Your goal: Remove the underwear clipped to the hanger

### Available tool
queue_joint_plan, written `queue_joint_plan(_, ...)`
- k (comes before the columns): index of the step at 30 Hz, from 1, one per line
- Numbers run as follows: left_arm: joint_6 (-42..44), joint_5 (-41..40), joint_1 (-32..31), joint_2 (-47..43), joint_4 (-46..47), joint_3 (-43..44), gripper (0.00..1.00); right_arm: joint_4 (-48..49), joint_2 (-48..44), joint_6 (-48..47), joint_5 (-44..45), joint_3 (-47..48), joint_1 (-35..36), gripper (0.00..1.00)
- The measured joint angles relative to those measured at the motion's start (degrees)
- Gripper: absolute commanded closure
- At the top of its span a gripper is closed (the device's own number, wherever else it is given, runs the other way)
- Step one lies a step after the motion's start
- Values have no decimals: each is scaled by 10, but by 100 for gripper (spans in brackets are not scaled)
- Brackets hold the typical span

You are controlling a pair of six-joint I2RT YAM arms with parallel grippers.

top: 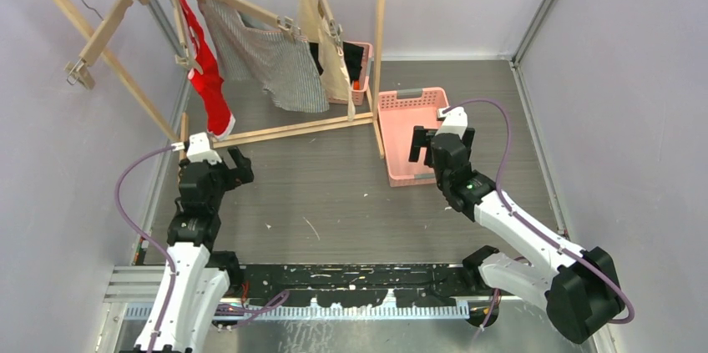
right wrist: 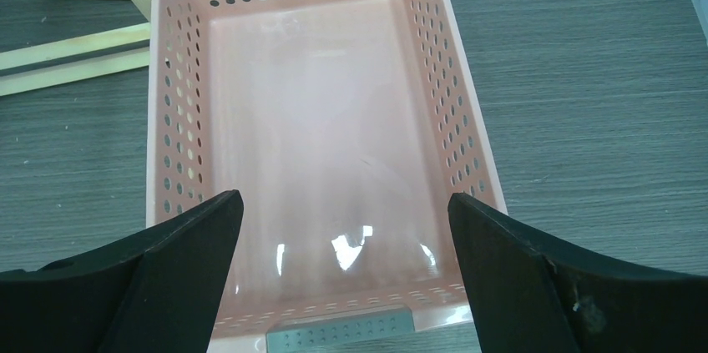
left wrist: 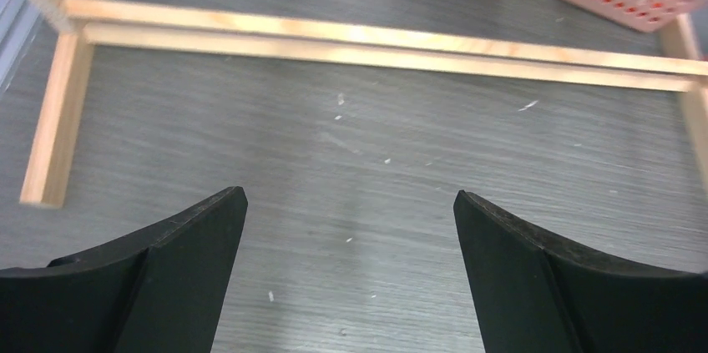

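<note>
Nearest, the left hand at 9 o'clock hovers over the bare table. The right hand at 3 o'clock hangs above the pink basket, and both have their fingers spread wide apart, gripping nothing. Farther off, at 11 o'clock, the red underwear, striped underwear and beige underwear hang clipped to hangers on the wooden rack.

Shown are red underwear (white-trimmed), grey-and-white striped underwear and cream underwear; the basket is coloured pink.
</note>
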Motion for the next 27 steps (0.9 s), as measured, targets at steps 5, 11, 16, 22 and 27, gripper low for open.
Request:
queue_joint_plan(5, 1, 43, -24, -2, -6, 41, 2, 0, 3, 3, -5, 0, 0, 0)
queue_joint_plan(11, 1, 80, -89, 15, -21, 87, 2, 0, 2, 5, -9, 0, 0, 0)
queue_joint_plan(16, 0, 83, -177, 38, -35, 155, 2, 0, 0, 5, -12, 0, 0, 0)
queue_joint_plan(22, 0, 61, -257, 42, -68, 232, 2, 0, -7, 4, -14, 0, 0, 0)
queue_joint_plan(27, 5, 97, -263, 82, -110, 330, 2, 0, -18, 3, -16, 0, 0, 0)
